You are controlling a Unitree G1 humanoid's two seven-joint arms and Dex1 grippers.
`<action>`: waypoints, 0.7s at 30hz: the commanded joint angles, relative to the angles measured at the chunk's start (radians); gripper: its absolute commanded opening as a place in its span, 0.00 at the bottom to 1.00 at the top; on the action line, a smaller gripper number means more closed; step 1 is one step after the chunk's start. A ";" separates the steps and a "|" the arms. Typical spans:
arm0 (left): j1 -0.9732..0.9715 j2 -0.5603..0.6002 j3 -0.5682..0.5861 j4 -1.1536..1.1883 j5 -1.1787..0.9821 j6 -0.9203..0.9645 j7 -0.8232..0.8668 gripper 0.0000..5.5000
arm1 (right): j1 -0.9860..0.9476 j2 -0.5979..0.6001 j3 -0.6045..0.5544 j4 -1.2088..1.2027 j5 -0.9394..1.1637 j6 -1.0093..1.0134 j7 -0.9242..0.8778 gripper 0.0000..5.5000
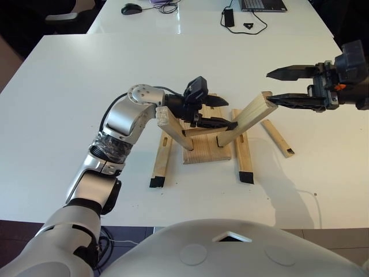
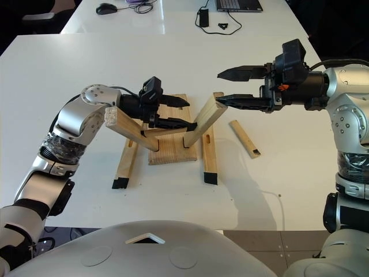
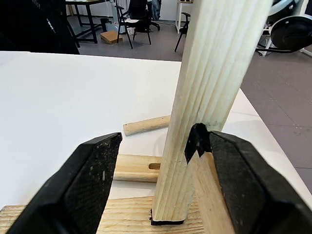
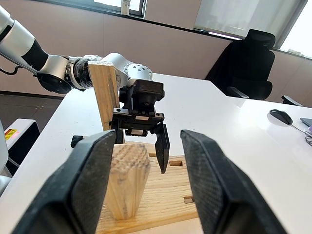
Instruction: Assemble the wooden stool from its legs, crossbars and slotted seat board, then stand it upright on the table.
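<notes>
The slotted seat board [image 1: 203, 151] lies flat in the middle of the table. Two legs stand tilted in it: one [image 1: 173, 128] leans left, the other [image 1: 249, 118] leans right. My left gripper [image 1: 230, 113] hovers open over the board between them, and a pale wooden bar [image 3: 207, 195] rests against one finger. My right gripper [image 1: 269, 88] is open at the top end of the right leg [image 4: 126, 180], with its lower fingertip touching the wood. Two more legs [image 1: 160, 163] [image 1: 244, 154] lie flat beside the board, and a loose crossbar [image 1: 278, 138] lies further right.
The white table [image 1: 69, 115] has bare room on the left and along the front edge. A second table [image 1: 190, 17] behind it carries a mouse [image 1: 131, 8], a laptop and cables. An office chair [image 4: 246, 68] stands beyond the table.
</notes>
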 commanded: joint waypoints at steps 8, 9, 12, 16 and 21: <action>0.005 0.019 0.131 -0.127 -0.075 0.173 0.066 0.60 | 0.056 0.000 0.088 0.012 -0.086 -0.012 0.020 0.45; 0.021 0.021 0.122 -0.140 -0.070 0.171 0.064 0.60 | 0.055 0.001 0.090 0.013 -0.087 -0.014 0.021 0.45; 0.043 0.011 0.123 -0.163 -0.077 0.180 0.075 0.60 | 0.050 0.001 0.096 0.019 -0.091 -0.019 0.025 0.45; 0.026 -0.015 0.162 -0.219 -0.136 0.226 0.102 0.60 | 0.048 -0.003 0.099 0.022 -0.093 -0.022 0.031 0.45; 0.035 -0.015 0.159 -0.273 -0.155 0.249 0.111 0.60 | 0.049 -0.007 0.105 0.025 -0.097 -0.027 0.033 0.45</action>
